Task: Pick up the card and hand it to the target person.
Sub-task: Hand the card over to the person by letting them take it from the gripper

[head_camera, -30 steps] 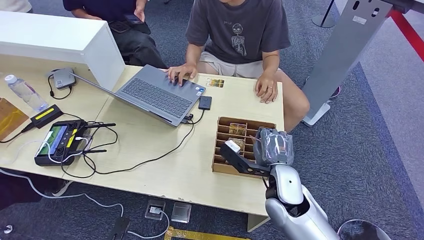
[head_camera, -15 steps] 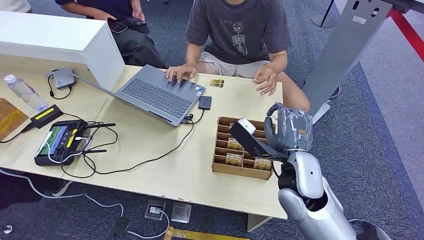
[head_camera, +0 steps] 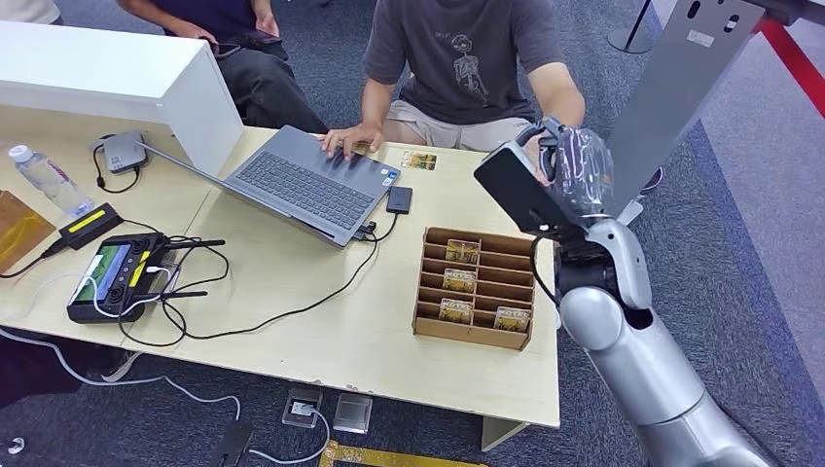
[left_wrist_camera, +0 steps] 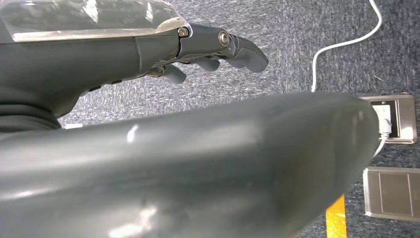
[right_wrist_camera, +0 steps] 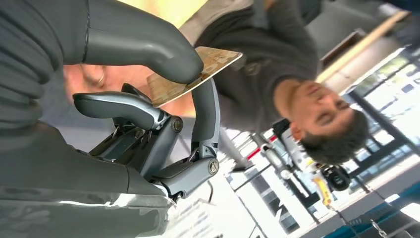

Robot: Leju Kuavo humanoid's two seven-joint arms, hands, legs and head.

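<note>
Three views, taken in turn. Head view: my right hand (head_camera: 574, 175) is raised at the upper right of the frame, in front of the seated person (head_camera: 467, 68) in the grey T-shirt, above the far right corner of the worktop (head_camera: 321, 321). A dark flat part of the wrist assembly juts toward frame left from the hand. I cannot make out the card from this angle. Below the hand, at centre right, the wooden divider tray (head_camera: 475, 286) sits on the worktop with several cards (head_camera: 457, 281) lying in its slots. An open laptop (head_camera: 309, 183) lies at upper centre, the person's hand (head_camera: 348, 141) resting on its far edge; a black controller (head_camera: 117, 272) with tangled cables lies at left, a water bottle (head_camera: 44, 180) at far left, and a white box (head_camera: 107, 83) at upper left.

Left wrist view: my left hand (left_wrist_camera: 208, 54) hangs over grey carpet at the upper part of the frame, fingers extended and holding nothing I can see. A floor socket plate (left_wrist_camera: 391, 119) and a white cable (left_wrist_camera: 341, 44) lie at right.

Right wrist view: my right hand pinches the card (right_wrist_camera: 195, 75) between the thick grey thumb and a dark finger, at upper centre. The card is tan, tilted, and projects toward the person's torso.
</note>
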